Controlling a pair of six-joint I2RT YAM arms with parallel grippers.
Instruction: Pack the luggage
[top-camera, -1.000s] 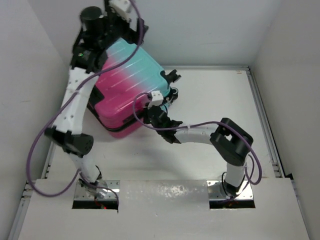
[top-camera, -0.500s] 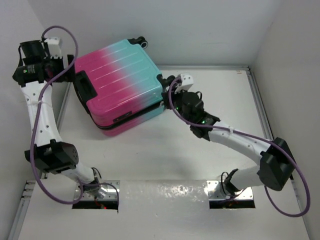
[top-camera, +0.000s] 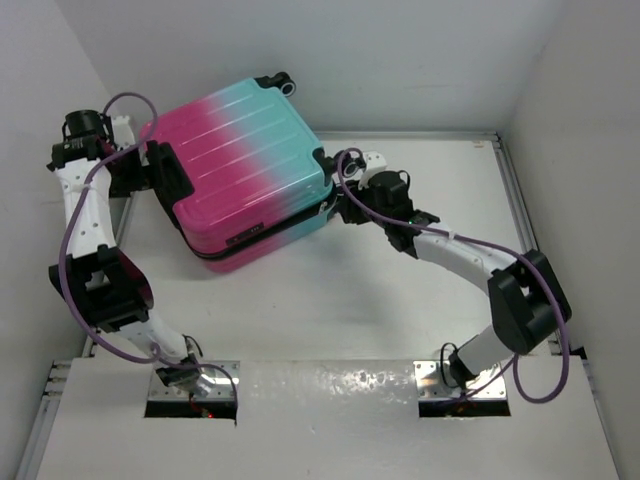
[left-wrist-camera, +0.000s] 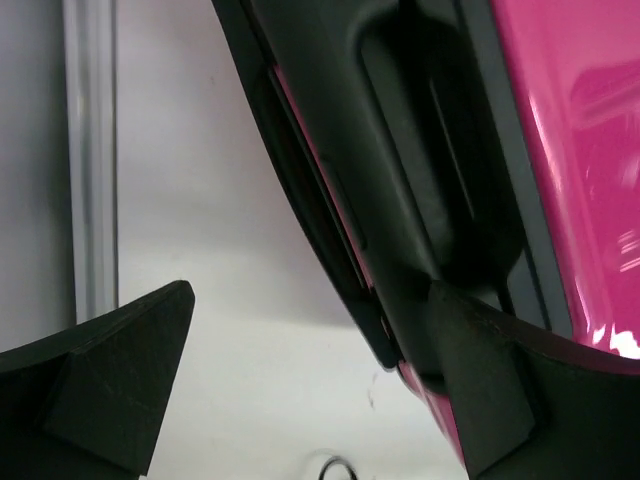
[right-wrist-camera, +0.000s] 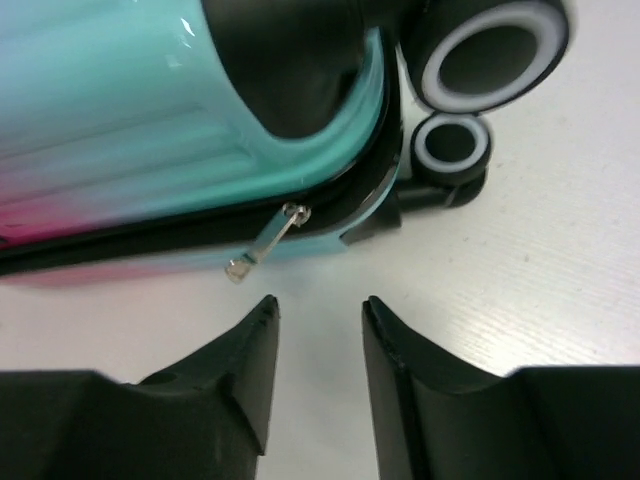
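Right gripper (right-wrist-camera: 318, 310): fingers were parted about halfway with nothing between them, tips just short of the zipper pull (right-wrist-camera: 262, 243), well up over the table (top-camera: 400, 290).
Left gripper (left-wrist-camera: 310, 300): spread wide and holding nothing either. One finger sat right up against the black handle (left-wrist-camera: 420, 150), the other hung out over bare table.
Suitcase (top-camera: 245, 160): lay shut at the back left of the table, ribbed side up. Pink end was toward the left arm, teal end and wheels (right-wrist-camera: 490, 45) toward the right arm.
Zipper pull: tiny metal tab dangling at a slant off the teal corner beside the wheels. Couldn't tell how much of the zip was done up.
Worry 1: honestly, that tab looked easy to miss. It sat left of the gap between the fingers, so closing right there would probably pinch air or knock it flat.
Worry 2: if the right gripper did catch it and tug, I'd guess the whole suitcase would slide or swing, since nothing was clamped on it.
Worry 3: the left finger might skid off the handle's rounded edge, or shove the suitcase off line.
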